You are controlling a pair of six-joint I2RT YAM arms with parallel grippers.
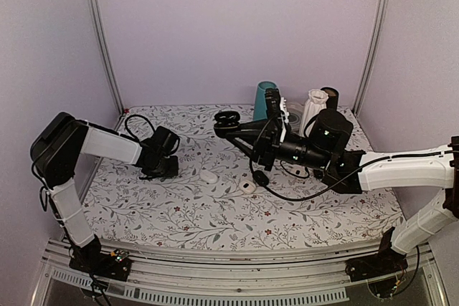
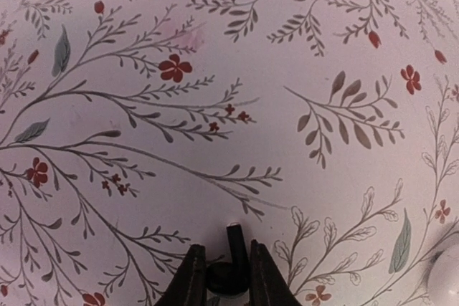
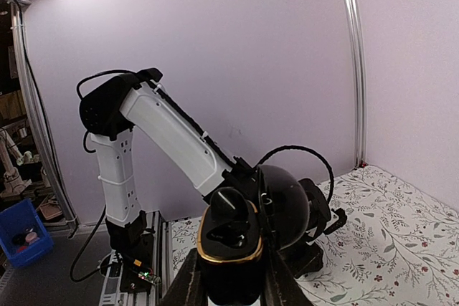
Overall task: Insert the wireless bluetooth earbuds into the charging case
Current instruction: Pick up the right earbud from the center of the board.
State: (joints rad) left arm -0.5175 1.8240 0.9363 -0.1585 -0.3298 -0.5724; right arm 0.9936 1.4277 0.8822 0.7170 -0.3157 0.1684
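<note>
Lilac walls close in a surface [image 1: 179, 213] spread with a cloth printed in thin twigs and small red flowers. One earbud [image 2: 228, 274], a tiny dark bud with a short stem, is seen against that cloth on the left side of the surface. It is between the fingers of the left tool [image 2: 226, 252], which is still closing on it from both sides. Whether the bud touches the cloth cannot be told.

The charging case [image 3: 229, 249], black with a gold rim, is well apart from the bud. It is held up above the middle of the surface, towards the back, with its domed lid swung open. The right tool [image 3: 231, 271] grasps it, one finger against each side of its body. What lies inside the case is too dark to make out.

On the cloth between the two tools lies a white oval thing [image 1: 208, 175], near the left tool. A little farther right is a small pale item with a dark middle [image 1: 247, 188].

A black cable [image 1: 301, 195] loops from the right arm down onto the cloth. Along the back edge stand a teal mug [image 1: 264, 98], a white crumpled-looking cup [image 1: 313, 109] and a dark cylinder [image 1: 330, 94].
</note>
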